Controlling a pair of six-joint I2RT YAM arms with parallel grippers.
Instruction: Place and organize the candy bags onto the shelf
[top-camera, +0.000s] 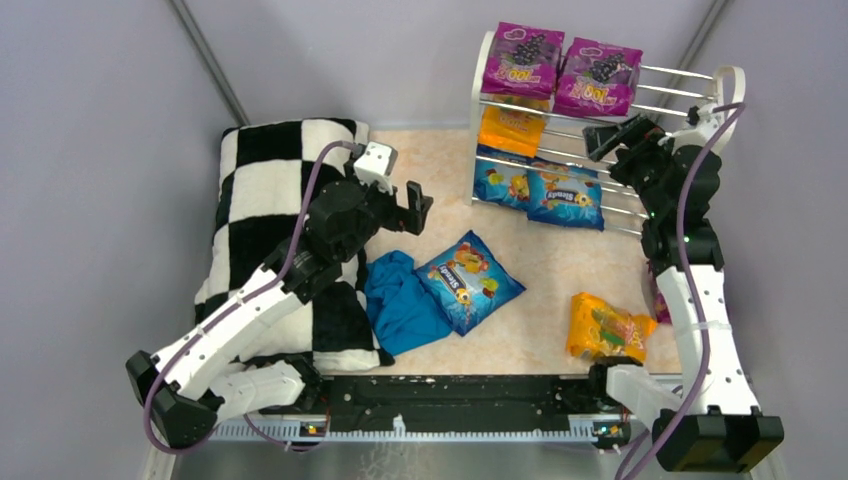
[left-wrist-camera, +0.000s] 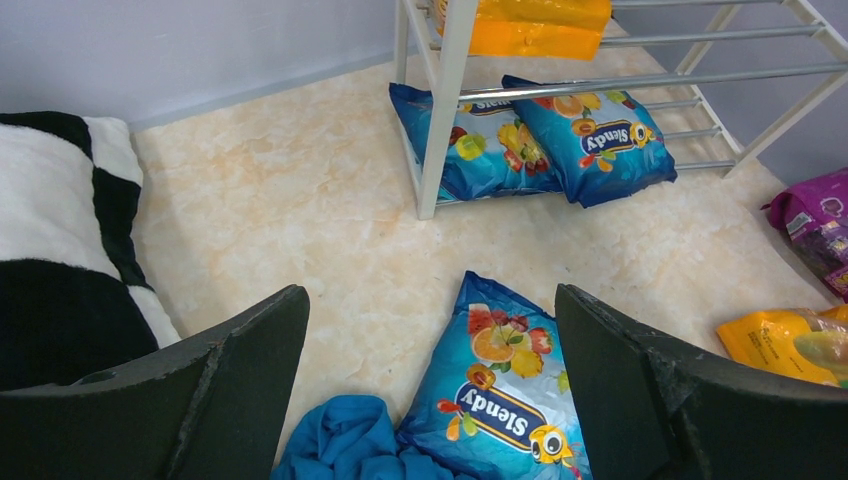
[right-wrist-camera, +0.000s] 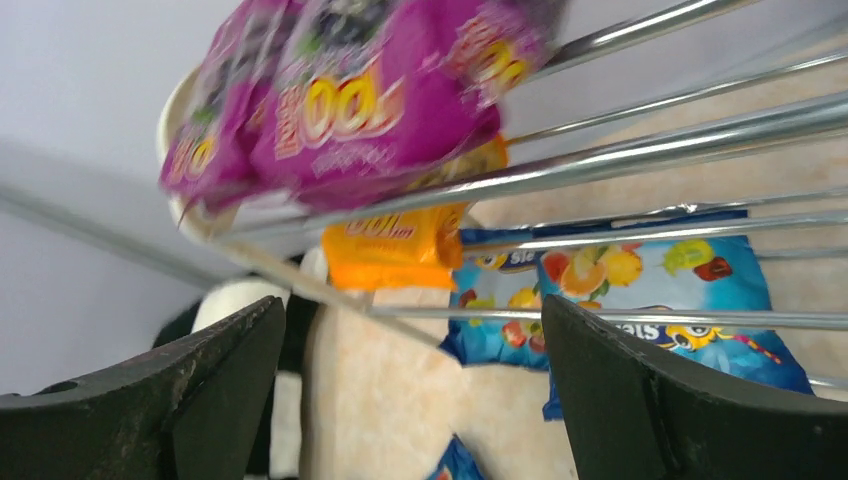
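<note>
The white shelf (top-camera: 478, 100) stands at the back right. Two purple candy bags (top-camera: 522, 58) lie on its top tier, an orange bag (top-camera: 511, 128) on the middle tier, two blue bags (top-camera: 566, 196) on the bottom. A blue bag (top-camera: 468, 280), an orange bag (top-camera: 605, 328) and a partly hidden purple bag (top-camera: 656, 300) lie on the table. My left gripper (top-camera: 415, 208) is open and empty above the table, behind the loose blue bag (left-wrist-camera: 510, 390). My right gripper (top-camera: 612, 138) is open and empty beside the shelf's middle tier, facing the purple bags (right-wrist-camera: 370, 90).
A checkered pillow (top-camera: 270, 200) lies at the left under my left arm. A teal-blue cloth (top-camera: 398, 300) touches the loose blue bag's left side. Grey walls close in behind and beside the shelf. The shelf's rods (right-wrist-camera: 650, 150) run close in front of my right fingers.
</note>
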